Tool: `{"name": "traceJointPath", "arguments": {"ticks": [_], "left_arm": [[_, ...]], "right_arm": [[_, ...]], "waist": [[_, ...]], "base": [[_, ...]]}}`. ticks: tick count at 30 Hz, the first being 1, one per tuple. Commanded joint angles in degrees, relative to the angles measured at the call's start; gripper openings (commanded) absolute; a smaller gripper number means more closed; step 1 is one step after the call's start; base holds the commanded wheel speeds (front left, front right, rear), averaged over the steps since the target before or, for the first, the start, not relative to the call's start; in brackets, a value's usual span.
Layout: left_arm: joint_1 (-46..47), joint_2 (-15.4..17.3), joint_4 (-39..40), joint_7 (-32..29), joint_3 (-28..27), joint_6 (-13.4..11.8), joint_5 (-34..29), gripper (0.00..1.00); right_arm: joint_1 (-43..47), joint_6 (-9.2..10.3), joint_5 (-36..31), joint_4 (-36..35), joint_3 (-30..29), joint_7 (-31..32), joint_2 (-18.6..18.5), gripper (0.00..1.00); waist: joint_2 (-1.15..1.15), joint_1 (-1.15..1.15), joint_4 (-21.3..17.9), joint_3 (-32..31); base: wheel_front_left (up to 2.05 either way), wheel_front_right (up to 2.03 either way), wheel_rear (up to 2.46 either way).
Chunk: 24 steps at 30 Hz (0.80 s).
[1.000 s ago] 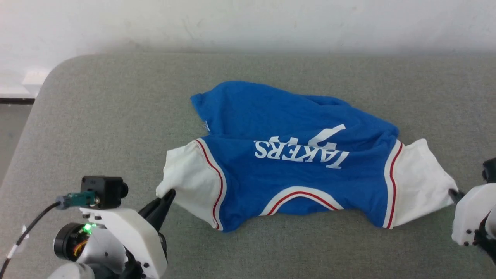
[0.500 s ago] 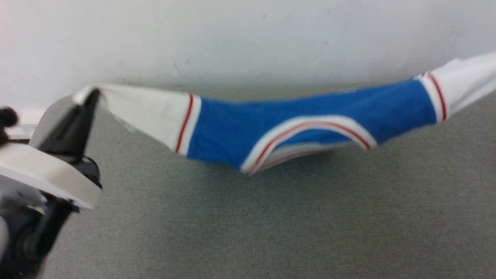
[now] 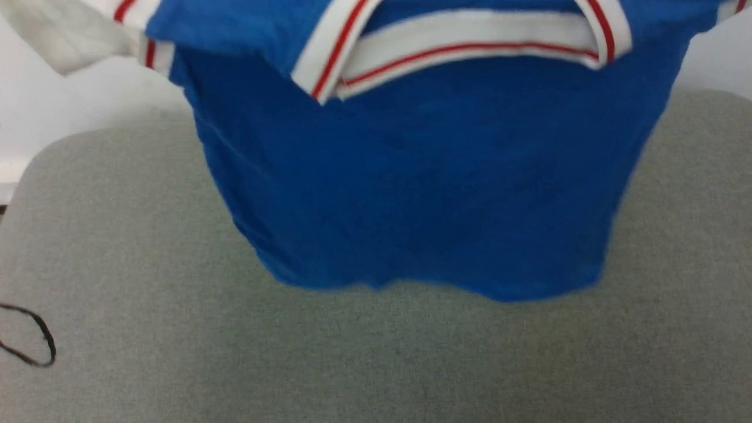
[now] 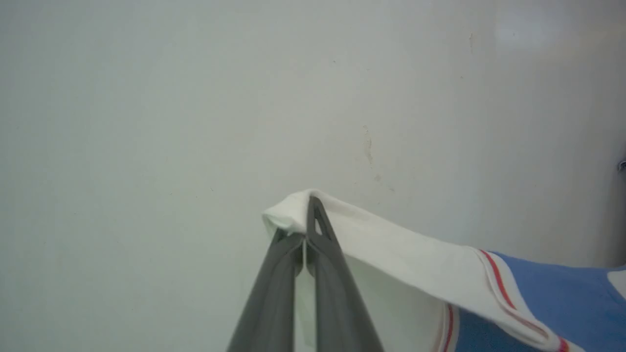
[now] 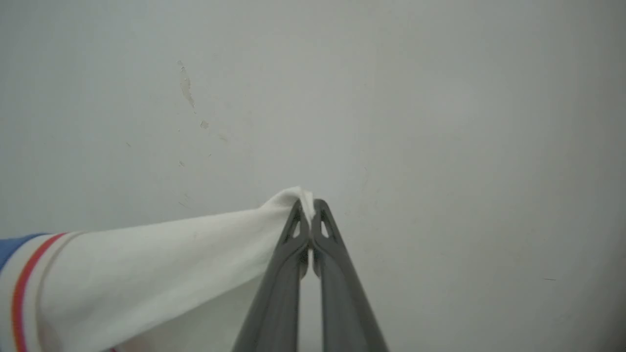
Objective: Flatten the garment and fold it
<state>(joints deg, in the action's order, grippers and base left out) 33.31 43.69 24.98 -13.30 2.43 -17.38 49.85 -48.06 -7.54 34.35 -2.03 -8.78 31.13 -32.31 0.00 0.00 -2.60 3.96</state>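
Blue cloth: the garment (image 3: pixel 411 176) hangs as a bright blue sheet in the head view. Its white collar band with a thin red stripe is at 12 o'clock, a white sleeve trails off at 10 o'clock, and the wavy hem is at 6 o'clock.
Whereabouts: we see it held up in front of the grey surface (image 3: pixel 376 364), spread between both arms; we cannot tell whether the hem touches that surface.
Left sleeve: the left gripper (image 4: pixel 307 230) has its dark fingers pressed together on the tip of a white sleeve. The sleeve runs off towards 4 o'clock to a red-striped seam and blue cloth, with the pale wall (image 4: pixel 146 122) behind.
Right sleeve: the right gripper (image 5: pixel 309 208) is pinched tight on the other white sleeve tip, and the cloth runs away towards 8 o'clock.
Since a second ago: the garment then lay crumpled on the grey surface with a gripper at each sleeve. Half a second ago it was stretched low and level; now it is up high and its body drops like a curtain.
Lettering: a second ago white "LAKERS" lay face up, upside down to us; now the face turned to the head camera is plain blue.
Stray loop: a thin black cable (image 3: pixel 35 341) curls at 8 o'clock in the head view.
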Motion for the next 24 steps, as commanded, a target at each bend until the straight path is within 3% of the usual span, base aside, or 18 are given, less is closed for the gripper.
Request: {"name": "traceJointPath", "arguments": {"ticks": [1, 5, 11, 17, 24], "left_arm": [[3.31, 0.39, -2.35, -0.31, 0.58, 0.69, -0.59, 0.00], [11.89, -0.42, -10.66, -0.79, 3.41, 2.46, -1.32, 0.00], [26.63, -4.94, -26.32, -0.71, 9.67, 5.72, -3.67, 0.00], [40.85, -10.36, -39.22, 4.16, 12.12, 6.74, -6.99, 0.00], [48.60, -13.50, -49.86, 10.37, 13.29, 9.37, -8.88, 0.00]], "right_arm": [[-3.14, 0.05, -1.07, 2.14, 1.23, -1.14, -0.23, 0.00], [-11.23, 0.05, -3.72, 9.57, 5.09, -4.97, -0.06, 0.00], [-24.24, 0.05, -8.44, 23.79, 9.49, -12.41, 1.22, 0.00], [-36.64, 0.05, -11.87, 37.24, 10.25, -19.57, 3.96, 0.00], [-41.84, 0.05, -12.69, 45.40, 12.15, -24.92, 6.00, 0.00]], "waist": [[0.00, 0.00, -1.56, 4.35], [0.00, 0.00, -2.67, 9.53], [0.00, 0.00, -3.17, 16.38], [0.00, 0.00, -3.05, 21.59], [0.00, 0.00, -2.62, 24.24]], "base": [[0.00, 0.00, 0.00], [0.00, 0.00, 0.00], [0.00, 0.00, 0.00], [0.00, 0.00, 0.00], [0.00, 0.00, 0.00]]}}
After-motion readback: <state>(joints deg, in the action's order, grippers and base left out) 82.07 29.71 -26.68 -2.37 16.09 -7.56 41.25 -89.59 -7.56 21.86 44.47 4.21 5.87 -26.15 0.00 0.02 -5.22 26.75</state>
